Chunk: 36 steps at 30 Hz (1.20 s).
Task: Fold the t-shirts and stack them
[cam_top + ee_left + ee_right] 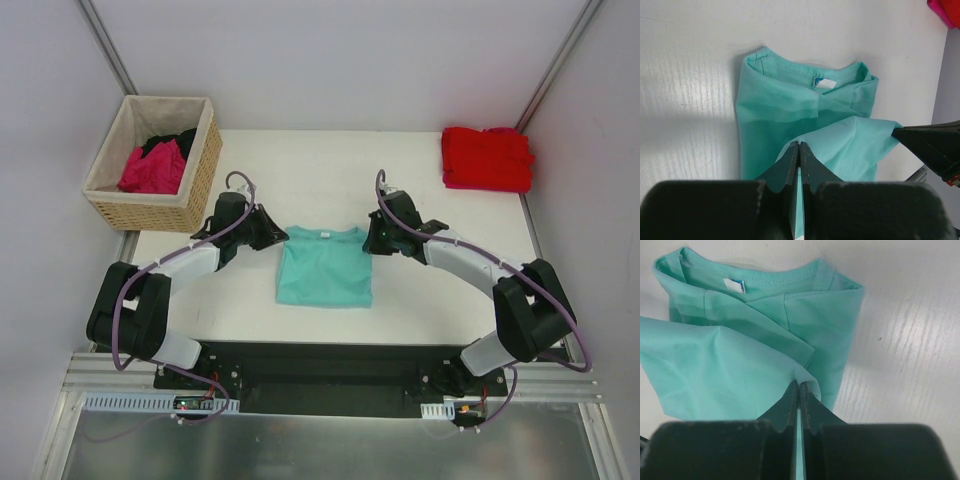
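Smooth thin teal cloth tee (325, 270), approx. sq. fold

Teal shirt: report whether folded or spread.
Teal shirt partly folded: sleeves tucked inward, left gripper and right gripper pinching a raised layer.

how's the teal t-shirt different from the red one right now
The teal t-shirt lies at the middle of the table; the red t-shirt sits at the far right corner. The left gripper and right gripper both pinch the teal t-shirt, holding a flap up; nothing touches the red t-shirt, which lies folded compact. Both rest on the table, outside the basket.
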Each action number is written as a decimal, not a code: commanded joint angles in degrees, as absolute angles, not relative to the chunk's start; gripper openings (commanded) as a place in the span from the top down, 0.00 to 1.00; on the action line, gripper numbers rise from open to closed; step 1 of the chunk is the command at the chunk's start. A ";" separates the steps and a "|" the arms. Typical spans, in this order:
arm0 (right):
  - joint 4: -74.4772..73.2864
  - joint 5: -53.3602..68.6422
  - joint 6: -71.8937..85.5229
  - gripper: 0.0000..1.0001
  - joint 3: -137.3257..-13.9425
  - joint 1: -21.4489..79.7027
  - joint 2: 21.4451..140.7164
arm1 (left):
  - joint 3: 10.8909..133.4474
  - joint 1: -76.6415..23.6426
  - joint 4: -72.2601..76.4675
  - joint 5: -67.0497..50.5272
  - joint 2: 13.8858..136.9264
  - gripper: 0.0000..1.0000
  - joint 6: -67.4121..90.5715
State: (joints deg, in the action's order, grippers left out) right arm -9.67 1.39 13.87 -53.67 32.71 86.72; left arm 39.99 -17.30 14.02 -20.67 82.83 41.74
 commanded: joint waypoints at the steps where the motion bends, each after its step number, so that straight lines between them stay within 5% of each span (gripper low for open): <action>1: -11.16 -1.49 13.01 0.99 -56.95 32.43 84.90 | 42.80 -17.75 13.80 -21.18 81.30 1.00 41.84; 36: -17.23 -4.30 9.85 0.99 -66.71 31.47 79.27 | 48.95 -17.67 10.72 -20.57 75.93 1.00 41.66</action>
State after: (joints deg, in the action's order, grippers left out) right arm -16.75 -2.63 11.33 -63.22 31.75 81.01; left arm 46.33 -17.30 10.92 -20.60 76.79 41.74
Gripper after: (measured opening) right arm 0.018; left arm 0.007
